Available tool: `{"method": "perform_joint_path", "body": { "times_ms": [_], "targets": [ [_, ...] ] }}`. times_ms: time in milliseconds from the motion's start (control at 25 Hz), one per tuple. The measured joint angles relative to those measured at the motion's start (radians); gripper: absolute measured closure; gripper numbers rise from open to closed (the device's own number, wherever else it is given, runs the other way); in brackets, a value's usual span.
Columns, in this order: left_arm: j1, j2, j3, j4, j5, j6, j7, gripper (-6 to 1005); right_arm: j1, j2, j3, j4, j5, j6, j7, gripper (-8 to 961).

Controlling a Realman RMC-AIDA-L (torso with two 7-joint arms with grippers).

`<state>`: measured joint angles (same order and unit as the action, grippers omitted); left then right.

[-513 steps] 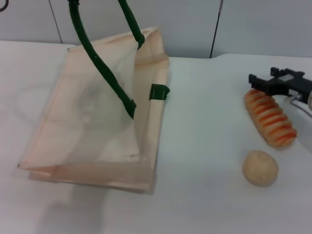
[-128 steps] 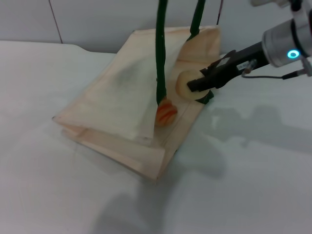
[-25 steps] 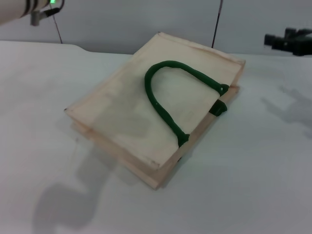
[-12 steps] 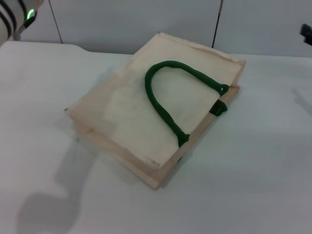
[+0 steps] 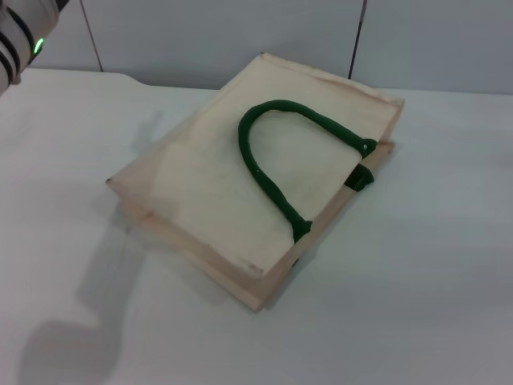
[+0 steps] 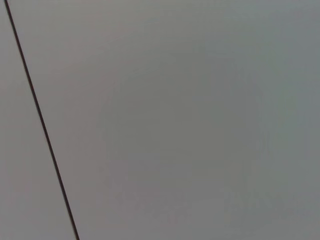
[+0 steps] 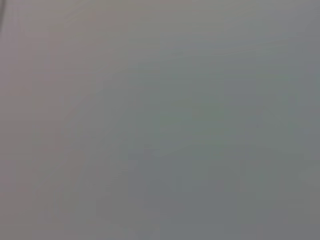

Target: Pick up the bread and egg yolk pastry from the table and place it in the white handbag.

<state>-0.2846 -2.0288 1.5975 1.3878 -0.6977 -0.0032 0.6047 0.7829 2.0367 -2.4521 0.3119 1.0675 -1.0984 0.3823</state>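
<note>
The white handbag (image 5: 240, 176) lies flat on the worktop (image 5: 433, 289), one dark green handle (image 5: 276, 156) looped across its upper face. Neither the bread nor the egg yolk pastry shows anywhere on the worktop, so both are probably inside and the task looks finished. No label or writing is readable. Only part of the left arm (image 5: 24, 32) shows at the upper left corner; neither end effector is visible, so their state cannot be told.

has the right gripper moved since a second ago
Yes. It showed at the head view's upper right edge, right of the white handbag; now it has withdrawn out of view, while the bag lies unmoved.
</note>
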Motion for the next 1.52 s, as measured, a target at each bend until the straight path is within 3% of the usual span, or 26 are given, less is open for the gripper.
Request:
{"method": "perform_joint_path", "body": {
  "times_ms": [280,480,680,1120,1520],
  "targets": [
    [0.013,-0.001,-0.002,-0.046,0.0,0.013,0.0,228,-0.132,-0.001,0.034,-0.163,0.033,-0.113,-0.059,151],
    [0.047,-0.003,0.028,-0.13,-0.005,0.107,-0.005,228,-0.257,0.004,0.054,-0.341,0.033,-0.147,-0.251,151],
    [0.078,-0.004,0.098,-0.197,-0.011,0.222,-0.046,228,-0.322,0.006,0.043,-0.428,0.026,-0.159,-0.293,151],
    [0.126,-0.002,0.282,-0.312,-0.011,0.449,-0.111,228,-0.373,0.009,0.028,-0.466,0.022,-0.129,-0.295,151],
    [0.135,-0.004,0.313,-0.337,-0.011,0.462,-0.12,228,-0.392,0.007,0.029,-0.478,0.022,-0.132,-0.3,152]
  ]
}}
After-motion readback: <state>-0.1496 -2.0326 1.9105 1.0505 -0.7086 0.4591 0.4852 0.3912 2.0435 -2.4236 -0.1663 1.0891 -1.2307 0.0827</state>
